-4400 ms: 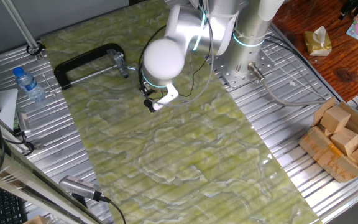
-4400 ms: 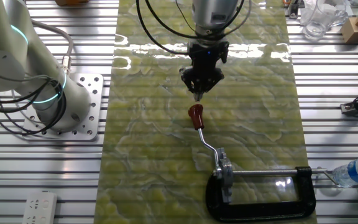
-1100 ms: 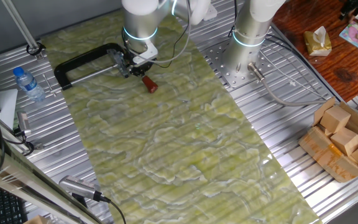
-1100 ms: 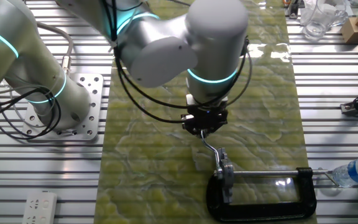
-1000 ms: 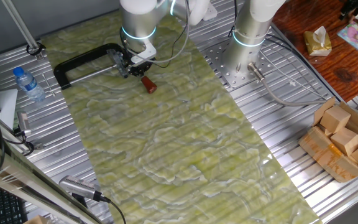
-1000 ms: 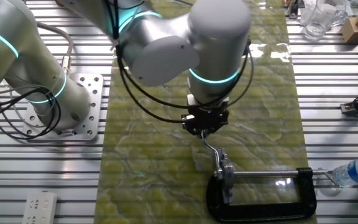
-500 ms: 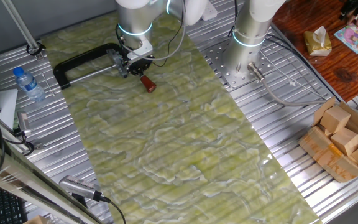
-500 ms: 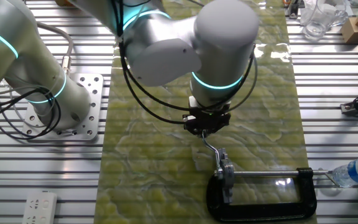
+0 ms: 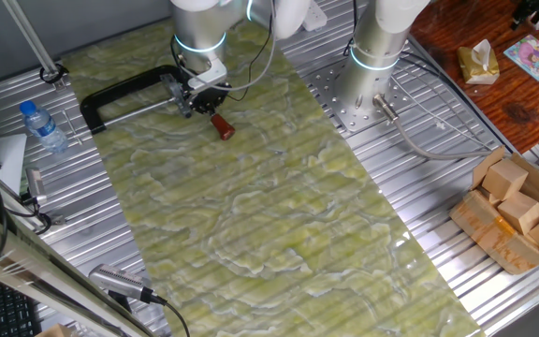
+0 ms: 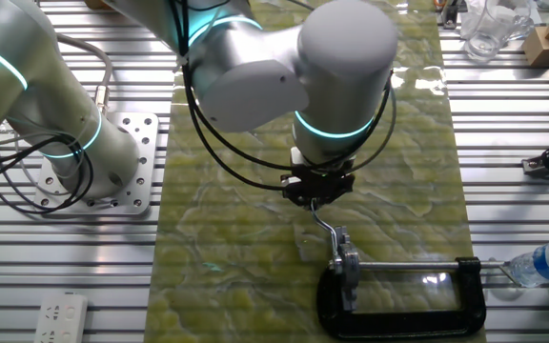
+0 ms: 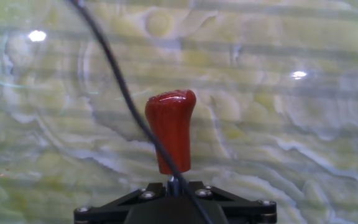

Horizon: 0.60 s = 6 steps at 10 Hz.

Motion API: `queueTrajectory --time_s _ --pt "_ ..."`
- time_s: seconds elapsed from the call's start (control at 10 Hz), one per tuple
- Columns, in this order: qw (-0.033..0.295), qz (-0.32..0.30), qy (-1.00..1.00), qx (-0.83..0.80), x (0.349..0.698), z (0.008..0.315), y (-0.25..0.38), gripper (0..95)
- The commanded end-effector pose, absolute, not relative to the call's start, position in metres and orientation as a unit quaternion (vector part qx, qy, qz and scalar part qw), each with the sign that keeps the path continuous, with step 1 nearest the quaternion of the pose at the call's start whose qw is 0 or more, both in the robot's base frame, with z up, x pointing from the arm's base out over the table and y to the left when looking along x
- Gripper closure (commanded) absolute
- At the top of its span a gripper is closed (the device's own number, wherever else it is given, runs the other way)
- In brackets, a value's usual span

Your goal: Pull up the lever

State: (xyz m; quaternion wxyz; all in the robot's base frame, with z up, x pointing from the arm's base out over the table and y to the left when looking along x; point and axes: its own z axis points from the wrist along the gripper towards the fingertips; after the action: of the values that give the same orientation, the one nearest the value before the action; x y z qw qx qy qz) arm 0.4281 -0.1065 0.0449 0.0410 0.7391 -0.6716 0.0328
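The lever [image 9: 221, 125] is a short metal stick with a red-brown tip, fixed to the screw end of a black C-clamp [image 9: 120, 89] on the green mat. My gripper [image 9: 204, 96] is down over the stick, just behind the tip. In the hand view the red-brown tip [image 11: 170, 129] stands out past the black fingers [image 11: 229, 199], which are closed on the thin metal stem. In the other fixed view my gripper [image 10: 317, 194] hides the tip; only the bent stem [image 10: 328, 229] shows, running to the clamp [image 10: 398, 307].
A water bottle [image 9: 43, 126] lies left of the clamp, also at the right edge of the other fixed view [image 10: 546, 262]. The arm's base [image 9: 368, 89] stands on the slatted metal table. Wooden blocks in a box [image 9: 513, 211] sit at the right. A cable crosses the hand view [image 11: 117, 81].
Since 4.4 s ago my gripper came from the mat's middle onto the lever stem. In the last second the arm shifted slightly toward the clamp; the tip has barely moved.
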Motion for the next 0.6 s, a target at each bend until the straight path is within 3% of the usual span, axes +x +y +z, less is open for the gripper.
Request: queueTrajectory --time_s 0.1,0.6 --pt "0.041 0.031 -0.672 0.739 0.4284 0.0471 -0.1074 95.0" --pt "0.041 0.027 -0.67 0.74 0.4304 0.0546 -0.1082 95.0"
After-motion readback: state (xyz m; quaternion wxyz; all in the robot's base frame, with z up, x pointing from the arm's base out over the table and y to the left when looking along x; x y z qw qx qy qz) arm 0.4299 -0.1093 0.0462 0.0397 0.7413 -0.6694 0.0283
